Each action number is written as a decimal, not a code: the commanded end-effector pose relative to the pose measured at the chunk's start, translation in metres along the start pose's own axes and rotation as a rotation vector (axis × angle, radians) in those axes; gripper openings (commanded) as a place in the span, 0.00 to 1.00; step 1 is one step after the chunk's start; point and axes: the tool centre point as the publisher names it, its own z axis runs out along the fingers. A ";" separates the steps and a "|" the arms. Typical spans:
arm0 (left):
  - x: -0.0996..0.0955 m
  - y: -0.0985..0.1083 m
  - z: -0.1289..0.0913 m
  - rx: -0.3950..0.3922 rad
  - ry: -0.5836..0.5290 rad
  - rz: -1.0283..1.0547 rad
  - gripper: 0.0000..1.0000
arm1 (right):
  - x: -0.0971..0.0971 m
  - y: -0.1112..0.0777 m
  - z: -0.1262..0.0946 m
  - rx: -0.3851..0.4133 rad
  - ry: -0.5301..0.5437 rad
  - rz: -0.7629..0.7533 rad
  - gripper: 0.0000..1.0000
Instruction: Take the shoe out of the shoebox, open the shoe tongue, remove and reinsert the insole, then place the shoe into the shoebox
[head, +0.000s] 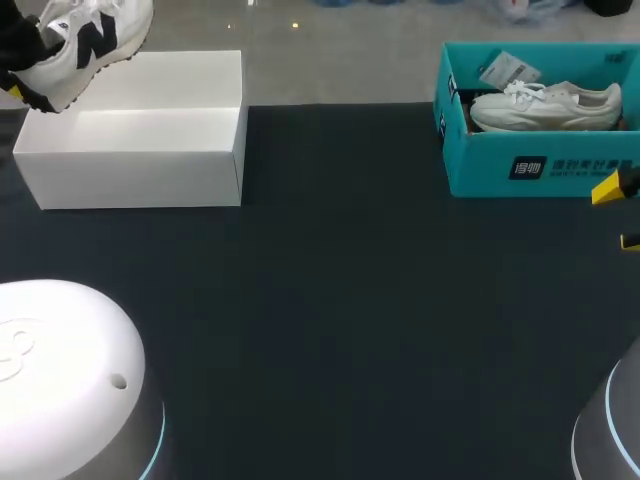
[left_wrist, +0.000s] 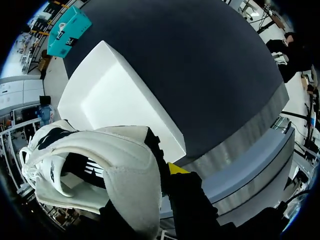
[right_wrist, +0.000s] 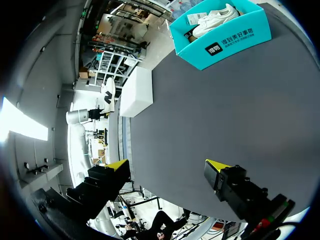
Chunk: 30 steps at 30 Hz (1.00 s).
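Up high at left, left gripper (left_wrist: 162, 171), likely pinching the shoe (left_wrist: 125, 172); at right, right gripper (right_wrist: 167, 166), fingers wide apart.

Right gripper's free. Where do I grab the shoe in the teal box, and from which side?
Come straight down through the open top: the walls of the teal box shut off the sides. The shoe lies lengthwise along the box, so turn the open right gripper across it and pinch the middle, near the laces, one finger on each flank. Likely steadier than the rounded ends.
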 end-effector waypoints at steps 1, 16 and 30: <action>0.007 -0.004 -0.002 -0.009 -0.075 0.002 0.00 | 0.000 -0.001 0.001 -0.001 -0.001 0.001 1.00; 0.022 -0.010 -0.013 -0.024 0.049 0.717 0.00 | 0.000 -0.001 0.001 -0.001 -0.001 0.001 1.00; 0.022 -0.010 -0.013 -0.024 0.049 0.717 0.00 | 0.000 -0.001 0.001 -0.001 -0.001 0.001 1.00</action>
